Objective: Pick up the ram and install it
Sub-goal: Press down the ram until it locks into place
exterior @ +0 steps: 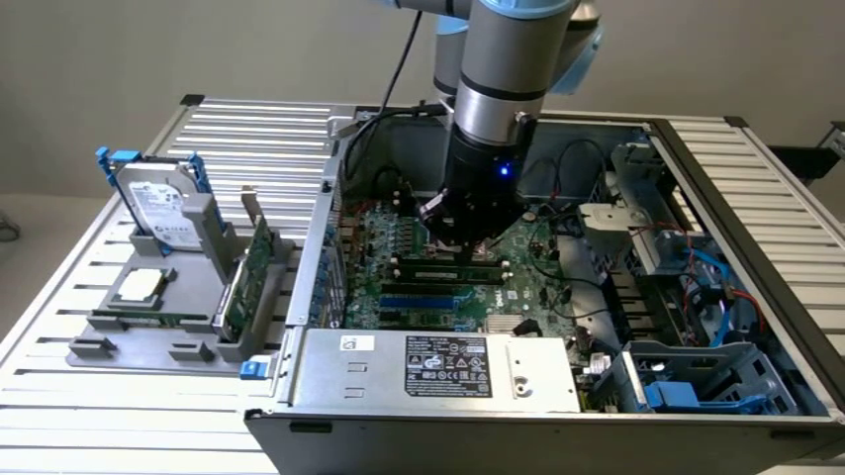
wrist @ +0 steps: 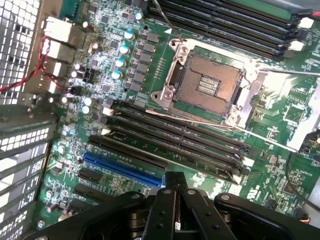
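The ram [exterior: 446, 265] seems to be the narrow green stick with dark chips standing on edge in a black slot on the motherboard [exterior: 528, 287], near the middle of the open computer case [exterior: 436, 366]. Whether it is pushed fully home I cannot tell.

The gripper [exterior: 462, 242] hangs straight down into the case, directly over that stick, with its tips at or just above the stick's top edge; contact is not clear. In the wrist view the gripper [wrist: 170, 200] has its two black fingers [wrist: 159, 210] pressed flat together, fully closed, with nothing between them.

Also in the wrist view, beyond the fingers, a row of long black slots [wrist: 175, 142] runs across the board, with a blue slot [wrist: 122, 169] beside them and the bare processor socket [wrist: 210, 82] on their far side. A second bank of black slots [wrist: 225, 25] lies past the socket.

Inside the case, at the edge nearest the exterior camera, sits the silver power supply [exterior: 442, 368] with its label. Toward the exterior view's right are drive bays [exterior: 700, 381] with blue parts and cables.

Outside the case, to the exterior view's left, a grey holder [exterior: 165, 341] rests on the slatted metal table [exterior: 79, 416]. In it stand a hard drive [exterior: 165, 210] with blue handles, a green card [exterior: 251, 282] and a square chip [exterior: 139, 287].
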